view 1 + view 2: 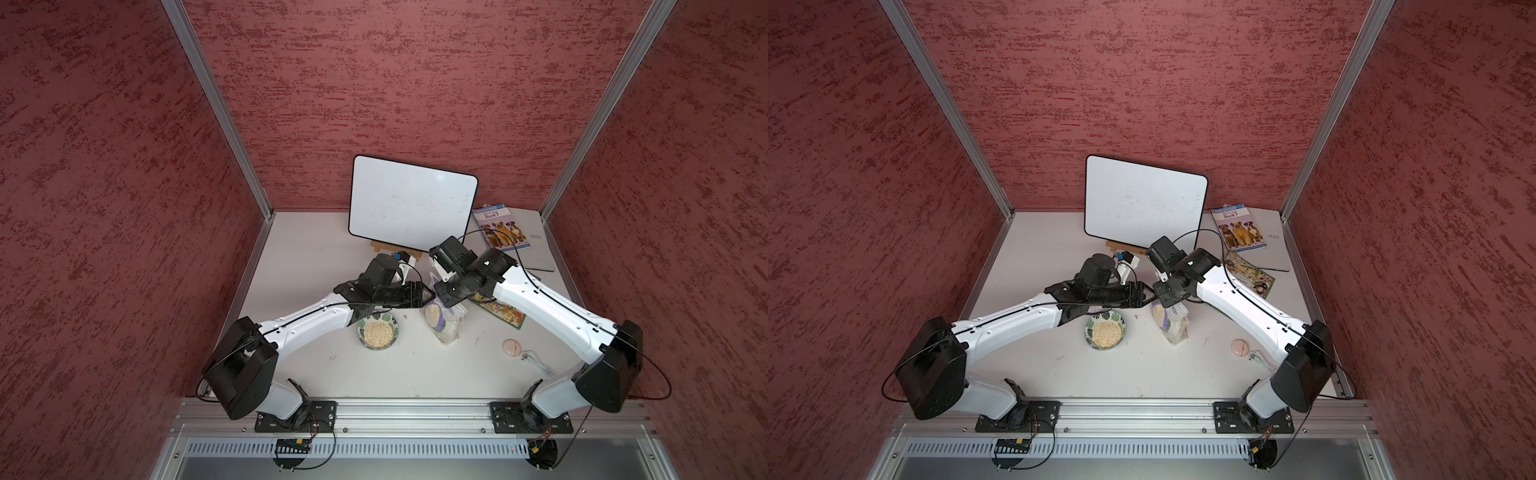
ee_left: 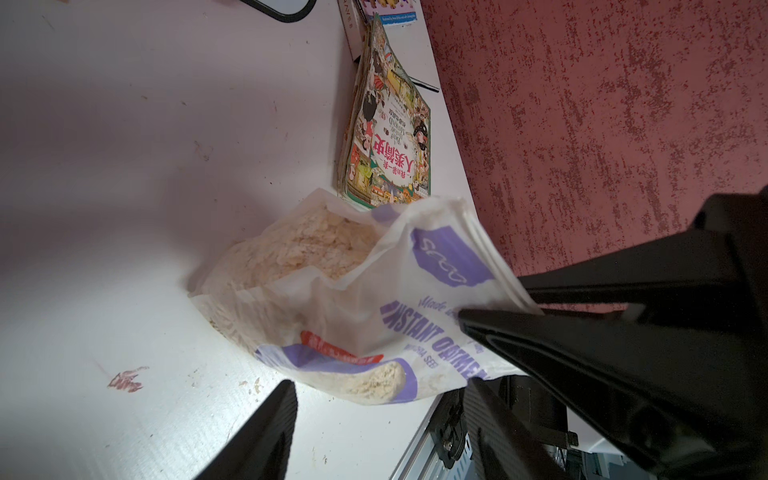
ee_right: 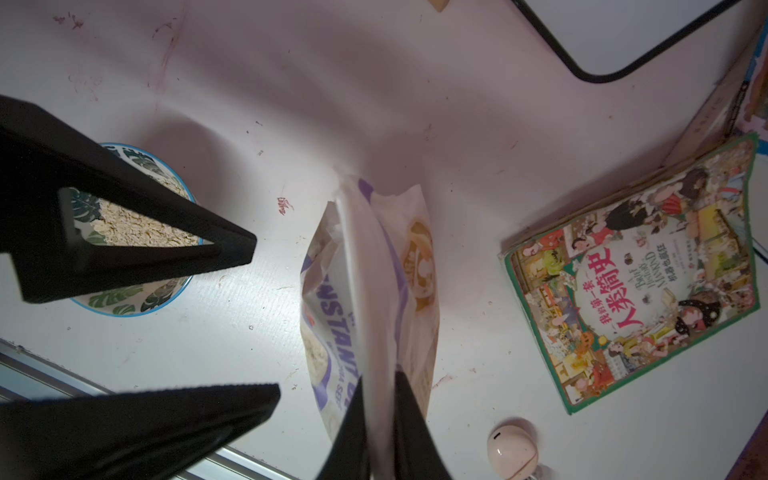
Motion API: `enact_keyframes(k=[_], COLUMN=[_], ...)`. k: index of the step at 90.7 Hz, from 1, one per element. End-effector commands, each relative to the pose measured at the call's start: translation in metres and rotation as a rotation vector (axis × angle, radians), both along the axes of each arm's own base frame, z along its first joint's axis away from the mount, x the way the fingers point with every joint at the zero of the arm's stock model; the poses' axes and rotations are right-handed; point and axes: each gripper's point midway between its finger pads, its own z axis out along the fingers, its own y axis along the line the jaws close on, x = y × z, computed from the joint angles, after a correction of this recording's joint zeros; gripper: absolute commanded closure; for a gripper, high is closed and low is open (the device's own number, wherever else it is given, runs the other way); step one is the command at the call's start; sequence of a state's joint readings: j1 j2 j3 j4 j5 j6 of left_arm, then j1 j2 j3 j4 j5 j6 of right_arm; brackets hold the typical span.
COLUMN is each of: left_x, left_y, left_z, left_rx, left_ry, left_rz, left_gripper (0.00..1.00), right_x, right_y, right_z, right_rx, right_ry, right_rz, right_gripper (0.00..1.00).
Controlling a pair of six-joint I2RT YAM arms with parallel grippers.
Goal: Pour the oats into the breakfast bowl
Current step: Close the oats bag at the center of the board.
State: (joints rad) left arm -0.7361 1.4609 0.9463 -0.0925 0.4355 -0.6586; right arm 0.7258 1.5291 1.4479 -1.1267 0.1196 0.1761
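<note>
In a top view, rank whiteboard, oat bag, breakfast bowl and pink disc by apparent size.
1. whiteboard, largest by far.
2. oat bag and breakfast bowl: look alike; the bag stands taller, nearer the camera, so unranked.
3. pink disc, smallest.

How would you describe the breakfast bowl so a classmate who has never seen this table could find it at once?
From the whiteboard propped at the back of the white table, come forward. The breakfast bowl sits just left of the standing instant oatmeal bag. Its green leaf print and fill of oats set it apart from the plain pink disc.
</note>
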Motion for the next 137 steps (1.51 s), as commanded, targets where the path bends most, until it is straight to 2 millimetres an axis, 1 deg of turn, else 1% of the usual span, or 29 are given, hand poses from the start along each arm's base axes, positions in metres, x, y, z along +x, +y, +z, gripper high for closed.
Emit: enact_keyframes(k=[1, 9, 23, 29, 31, 37, 39, 42, 53, 66, 76, 80, 90, 103, 112, 114, 119, 122, 125, 137], left_x=[-0.001, -0.001, -0.001, -0.001, -0.001, -0.001, -0.001, -0.002, -0.002, -0.003, -0.003, -0.003, -0.004, -0.004, -0.004, -0.004, -0.004, -0.004, -0.004, -0.005], left_y=[0.000, 0.000, 0.000, 0.000, 0.000, 0.000, 0.000, 0.001, 0.002, 0.003, 0.003, 0.003, 0.003, 0.004, 0.004, 0.004, 0.004, 0.004, 0.003, 0.004], left_z=[-0.004, -0.004, -0.004, -0.005, -0.005, -0.005, -0.004, -0.005, -0.005, -0.005, -0.005, -0.006, -0.006, -0.007, -0.006, -0.006, -0.006, -0.006, -0.006, -0.006], left_rx=[0.005, 0.005, 0.005, 0.005, 0.005, 0.004, 0.004, 0.006, 0.008, 0.010, 0.011, 0.011, 0.012, 0.012, 0.010, 0.009, 0.008, 0.009, 0.008, 0.008], left_ry=[0.000, 0.000, 0.001, 0.001, 0.002, 0.001, 0.003, 0.005, 0.005, 0.004, 0.005, 0.008, 0.009, 0.008, 0.008, 0.008, 0.009, 0.010, 0.010, 0.011], left_rz=[0.004, 0.004, 0.005, 0.004, 0.005, 0.005, 0.005, 0.005, 0.006, 0.008, 0.008, 0.010, 0.010, 0.009, 0.011, 0.009, 0.010, 0.010, 0.011, 0.011], left_gripper=[0.33, 0.33, 0.33, 0.33, 0.33, 0.34, 0.33, 0.34, 0.33, 0.33, 0.33, 0.33, 0.34, 0.34, 0.34, 0.34, 0.34, 0.34, 0.34, 0.34], right_x=[0.010, 0.010, 0.008, 0.007, 0.007, 0.008, 0.009, 0.010, 0.016, 0.023, 0.026, 0.027, 0.026, 0.023, 0.022, 0.022, 0.022, 0.023, 0.024, 0.030], right_y=[0.003, 0.001, 0.000, 0.000, 0.000, 0.000, 0.001, 0.001, 0.006, 0.009, 0.011, 0.011, 0.010, 0.010, 0.010, 0.010, 0.012, 0.012, 0.013, 0.018], right_z=[0.009, 0.010, 0.019, 0.018, 0.017, 0.016, 0.016, 0.016, 0.020, 0.021, 0.022, 0.022, 0.021, 0.029, 0.029, 0.028, 0.025, 0.024, 0.022, 0.022], right_rx=[-0.005, -0.007, 0.018, 0.014, 0.010, 0.009, 0.008, 0.011, 0.019, 0.017, 0.020, 0.020, 0.019, 0.059, 0.053, 0.050, 0.049, 0.049, 0.048, 0.053], right_ry=[-0.044, -0.052, -0.073, -0.065, -0.062, -0.063, -0.066, -0.069, -0.082, -0.089, -0.091, -0.091, -0.089, -0.114, -0.097, -0.091, -0.083, -0.082, -0.080, -0.087], right_rz=[0.001, -0.004, -0.004, -0.004, -0.006, -0.005, -0.005, -0.006, -0.002, -0.001, -0.001, 0.000, 0.000, 0.003, 0.002, 0.001, 0.004, 0.003, 0.003, 0.003], right_gripper=[1.00, 1.00, 1.00, 1.00, 0.97, 0.80, 0.77, 0.76, 0.77, 0.84, 0.93, 1.00, 1.00, 1.00, 1.00, 0.94, 0.84, 0.80, 0.79, 0.80])
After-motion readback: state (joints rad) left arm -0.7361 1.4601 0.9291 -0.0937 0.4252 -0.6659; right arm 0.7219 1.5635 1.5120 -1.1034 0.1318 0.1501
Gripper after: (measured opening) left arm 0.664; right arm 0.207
